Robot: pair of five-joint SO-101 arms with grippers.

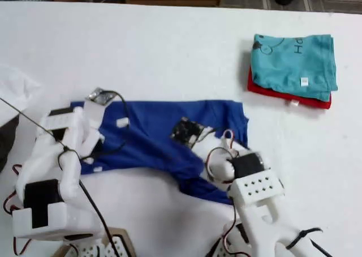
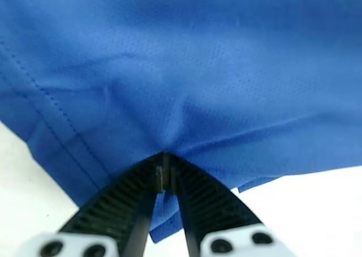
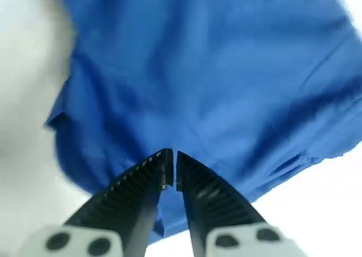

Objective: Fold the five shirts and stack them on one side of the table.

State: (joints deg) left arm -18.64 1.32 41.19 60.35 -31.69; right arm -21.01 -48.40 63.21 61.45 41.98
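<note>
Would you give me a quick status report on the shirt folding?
Left gripper shut on blue fabric shirt, right gripper empty above it. Shirt lying on white table. Teal folded shirt atop red folded shirt, apart.

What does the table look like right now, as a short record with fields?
In work: blue shirt, spread out near the arms
Left arm: left gripper shut on the blue shirt's fabric
Right arm: right gripper empty above the blue shirt's fabric
Stack: folded teal shirt on top of a folded red shirt
Stack place: far right part of the table in the high view
Stack count: two shirts
</note>
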